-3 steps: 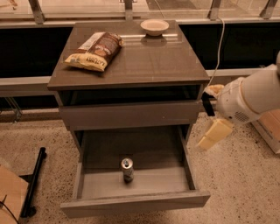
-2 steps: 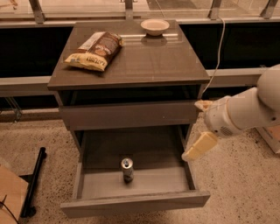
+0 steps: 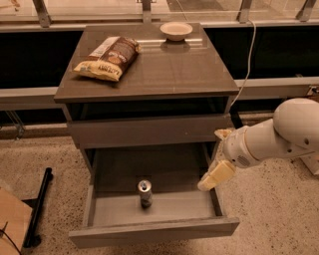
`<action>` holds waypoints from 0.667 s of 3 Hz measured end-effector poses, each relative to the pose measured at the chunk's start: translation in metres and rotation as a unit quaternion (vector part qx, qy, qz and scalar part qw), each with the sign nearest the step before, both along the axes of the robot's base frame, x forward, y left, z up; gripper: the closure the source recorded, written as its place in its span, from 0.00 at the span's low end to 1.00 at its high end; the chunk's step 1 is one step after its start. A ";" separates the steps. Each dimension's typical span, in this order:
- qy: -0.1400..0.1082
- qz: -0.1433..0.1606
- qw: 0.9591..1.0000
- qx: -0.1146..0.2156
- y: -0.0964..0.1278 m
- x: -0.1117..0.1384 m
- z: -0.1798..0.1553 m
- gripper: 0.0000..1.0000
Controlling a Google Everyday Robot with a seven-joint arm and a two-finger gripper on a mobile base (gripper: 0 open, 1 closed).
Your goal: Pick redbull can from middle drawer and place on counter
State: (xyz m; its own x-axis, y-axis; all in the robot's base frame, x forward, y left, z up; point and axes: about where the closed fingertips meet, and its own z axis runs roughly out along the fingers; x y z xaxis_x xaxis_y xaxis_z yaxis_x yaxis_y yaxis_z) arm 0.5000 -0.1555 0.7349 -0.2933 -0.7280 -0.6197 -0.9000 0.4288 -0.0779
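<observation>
Likely an office-building test space: speckled terrazzo floor (image 3: 279, 209), metal railing posts (image 3: 42, 12) above a long ledge (image 3: 25, 94), one freestanding drawer cabinet (image 3: 149, 130). The gripper (image 3: 212, 159) hangs spread at the middle drawer (image 3: 174, 206)'s right edge.

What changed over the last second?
The gripper moved left and down, from further right to over the right wall of the open middle drawer, closer to the redbull can; nothing was taken hold of. The can stays upright in the drawer; chip bag and bowl unmoved on the counter.
</observation>
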 end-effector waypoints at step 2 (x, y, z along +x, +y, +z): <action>0.011 -0.018 0.997 0.080 0.051 0.000 -0.058 0.00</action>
